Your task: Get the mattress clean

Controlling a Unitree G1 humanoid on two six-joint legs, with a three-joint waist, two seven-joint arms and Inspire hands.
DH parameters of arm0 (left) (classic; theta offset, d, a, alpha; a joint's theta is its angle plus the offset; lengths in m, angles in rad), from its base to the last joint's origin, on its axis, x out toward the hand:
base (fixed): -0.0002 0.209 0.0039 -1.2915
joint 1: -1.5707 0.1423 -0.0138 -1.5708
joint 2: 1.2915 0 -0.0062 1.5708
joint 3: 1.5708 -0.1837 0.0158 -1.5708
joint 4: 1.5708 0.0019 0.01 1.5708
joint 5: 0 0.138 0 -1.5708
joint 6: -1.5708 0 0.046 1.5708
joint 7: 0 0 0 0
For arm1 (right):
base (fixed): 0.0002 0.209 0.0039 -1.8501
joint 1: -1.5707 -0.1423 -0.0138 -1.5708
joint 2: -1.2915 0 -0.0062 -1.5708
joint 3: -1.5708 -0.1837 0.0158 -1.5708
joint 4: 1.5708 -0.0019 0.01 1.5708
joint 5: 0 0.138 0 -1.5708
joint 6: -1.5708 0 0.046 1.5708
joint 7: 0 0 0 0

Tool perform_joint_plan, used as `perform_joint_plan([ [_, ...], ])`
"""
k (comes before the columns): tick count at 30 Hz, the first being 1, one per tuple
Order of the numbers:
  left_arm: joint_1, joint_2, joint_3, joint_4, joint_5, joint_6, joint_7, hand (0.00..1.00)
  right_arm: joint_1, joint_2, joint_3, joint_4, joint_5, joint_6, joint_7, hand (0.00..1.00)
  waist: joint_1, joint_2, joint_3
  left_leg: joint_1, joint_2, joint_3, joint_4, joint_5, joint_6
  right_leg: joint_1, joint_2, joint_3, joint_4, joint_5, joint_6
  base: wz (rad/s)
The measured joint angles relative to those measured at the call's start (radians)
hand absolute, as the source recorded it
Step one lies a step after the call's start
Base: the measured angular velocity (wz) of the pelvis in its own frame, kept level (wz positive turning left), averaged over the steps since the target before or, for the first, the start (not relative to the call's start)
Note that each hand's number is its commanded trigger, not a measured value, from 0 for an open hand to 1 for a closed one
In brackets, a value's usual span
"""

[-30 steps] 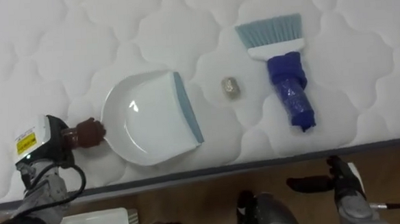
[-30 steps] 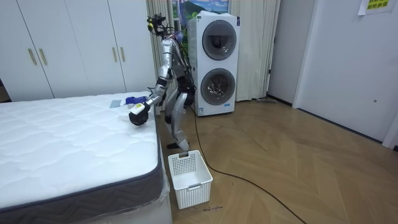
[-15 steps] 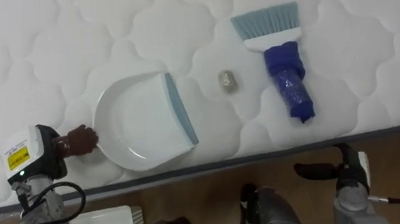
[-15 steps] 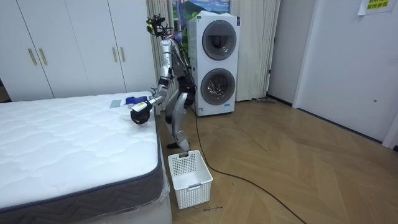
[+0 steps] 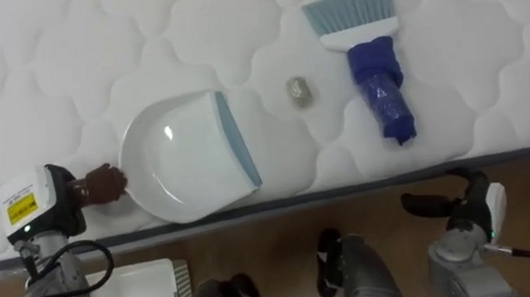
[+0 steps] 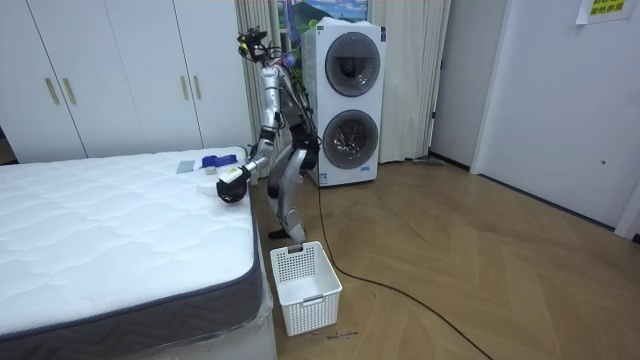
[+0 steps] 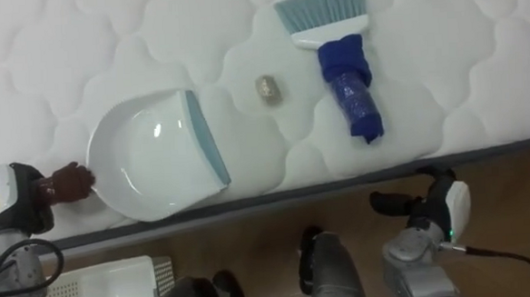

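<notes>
Compared with one second ago, the dustpan (image 5: 175, 162) is lying slightly farther from the small piece of debris (image 5: 300, 92) and nearer the bed's (image 5: 43, 78) near edge; the whole view is also shifting, so part of this offset is camera movement. The left hand (image 5: 63, 197) is gripping the dustpan's handle, with its fingers curled round it at the pan's left end. The pan's long axis is running rightward from these fingers, and its blue-grey lip is facing right toward the debris, which is lying apart from the lip. Farther right of the fingers, the brush (image 5: 382, 92) is lying with its bristles pointing away from the robot and its blue handle pointing toward the bed edge. Open mattress is extending beyond and to the left of the fingers. The right hand (image 5: 455, 213) is hanging off the bed edge over the floor (image 5: 279, 248), with its fingers extended and holding nothing. A white basket (image 6: 305, 285) is standing on the floor beside the bed.
</notes>
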Motion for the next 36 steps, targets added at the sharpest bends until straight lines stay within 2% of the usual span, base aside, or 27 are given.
perform_joint_plan([
  [3,-0.005,0.0,0.002,0.001,0.001,0.0,0.002,1.0,-0.002,0.0,0.001,-0.033,0.0,0.029,-0.037,0.0,-0.001,-0.001,0.0007,-0.002,-0.001,0.001,0.0,0.001,0.001,-0.002,0.0,0.002,-0.003,0.005,0.001,0.0],
  [8,-0.021,0.0,0.0,0.016,-0.002,0.006,0.008,1.0,-0.022,0.0,0.046,-0.037,0.0,0.029,-0.14,0.0,-0.003,-0.011,0.0108,-0.003,-0.001,0.003,0.001,0.001,0.001,-0.006,0.001,0.005,-0.002,0.006,0.001,-0.01],
  [9,-0.025,0.0,0.001,0.026,-0.002,0.005,0.01,1.0,-0.027,-0.009,0.045,-0.093,-0.008,0.022,-0.192,0.0,-0.004,-0.015,0.0134,-0.004,-0.001,0.003,0.002,0.001,0.001,-0.007,0.001,0.006,-0.001,0.006,0.001,-0.04],
  [10,-0.03,0.001,0.001,0.03,-0.002,0.006,0.009,1.0,-0.034,-0.02,0.045,-0.137,-0.023,0.003,-0.214,0.0,-0.005,-0.016,0.0141,-0.004,-0.001,0.003,0.002,0.001,0.001,-0.007,0.002,0.007,-0.002,0.006,0.001,0.0],
  [12,-0.05,0.001,-0.023,0.031,-0.002,0.008,0.009,1.0,-0.151,-0.07,0.045,-0.218,-0.115,-0.12,-0.264,0.0,-0.001,-0.018,0.0149,-0.004,0.003,-0.002,0.003,0.001,0.001,0.0,0.004,-0.001,-0.006,0.007,0.0,0.03],
  [13,-0.056,0.001,-0.034,0.03,-0.002,0.008,0.009,1.0,-0.187,-0.08,0.044,-0.22,-0.141,-0.149,-0.266,0.0,0.001,-0.018,0.0149,-0.003,0.003,-0.007,0.003,0.002,0.0,0.006,0.004,-0.005,-0.008,0.007,0.0,0.16],
  [15,-0.067,0.001,-0.073,0.027,0.0,0.009,0.009,1.0,-0.266,-0.09,0.039,-0.221,-0.246,-0.234,-0.264,0.0,0.006,-0.02,0.0133,0.012,0.011,-0.029,0.002,0.005,-0.004,0.042,0.005,-0.031,-0.017,0.001,-0.004,0.22],
  [17,-0.076,0.001,-0.088,0.027,0.003,0.015,0.005,1.0,-0.289,-0.077,0.036,-0.192,-0.324,-0.269,-0.261,0.0,0.005,-0.022,0.0123,0.019,0.014,-0.053,-0.002,0.007,-0.009,0.074,0.006,-0.061,-0.03,-0.006,-0.004,0.34],
  [20,-0.086,0.001,-0.094,0.027,0.021,0.029,0.001,1.0,-0.29,-0.045,0.036,-0.129,-0.391,-0.268,-0.241,0.0,0.007,-0.023,0.0116,0.022,0.014,-0.071,-0.001,0.009,-0.01,0.097,0.004,-0.083,-0.031,-0.013,0.0,0.2],
  [23,-0.093,0.0,-0.094,0.027,0.035,0.029,-0.003,1.0,-0.287,-0.026,0.037,-0.101,-0.392,-0.263,-0.219,0.0,0.012,-0.023,0.0116,0.019,0.016,-0.071,0.017,0.009,-0.01,0.096,-0.003,-0.082,-0.018,-0.016,0.005,0.01],
  [26,-0.106,-0.002,-0.109,0.027,0.052,0.029,-0.004,1.0,-0.288,-0.025,0.038,-0.102,-0.411,-0.267,-0.217,0.0,0.013,-0.025,0.0108,0.022,0.008,-0.069,0.019,0.009,-0.009,0.095,-0.015,-0.081,-0.004,-0.016,0.005,0.04],
  [32,-0.109,-0.002,-0.116,0.027,0.07,0.035,-0.015,1.0,-0.299,-0.025,0.038,-0.15,-0.512,-0.27,-0.196,0.0,0.018,-0.034,0.0079,0.028,0.003,-0.065,0.013,0.005,-0.004,0.09,-0.013,-0.065,-0.006,-0.019,0.007,0.0],
  [36,-0.108,-0.006,-0.114,0.027,0.066,0.05,-0.06,1.0,-0.298,-0.007,0.038,-0.169,-0.509,-0.275,-0.18,0.0,0.023,-0.047,0.0001,0.028,0.012,-0.059,0.017,0.007,-0.007,0.091,-0.007,-0.064,-0.013,-0.009,-0.005,-0.07],
])
